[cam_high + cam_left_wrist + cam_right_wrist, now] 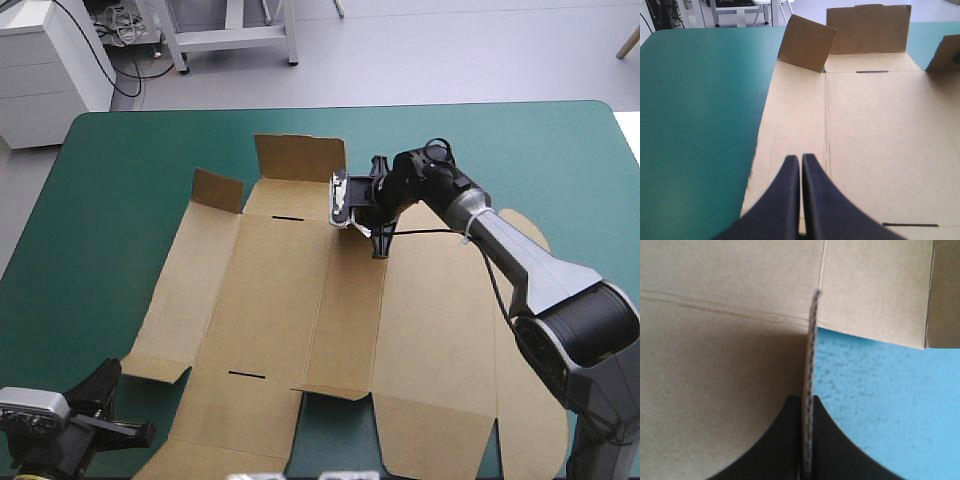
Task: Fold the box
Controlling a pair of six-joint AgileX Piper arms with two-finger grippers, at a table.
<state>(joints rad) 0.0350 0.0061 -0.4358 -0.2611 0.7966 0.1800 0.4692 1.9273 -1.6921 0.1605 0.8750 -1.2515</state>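
With the right black fingers (pixel 785 450) gripping the flap (pixel 810 340) of the flat brown cardboard box (pixel 290 300) between them, pivot it about its crease; the left black fingers (pixel 780 205) sit clenched on nothing.

No lettering, label, brand, number or sign can be read in any view. The box (pixel 290 300) shows only plain brown board, and the teal-green table cover (pixel 130 170) around the box is unmarked.
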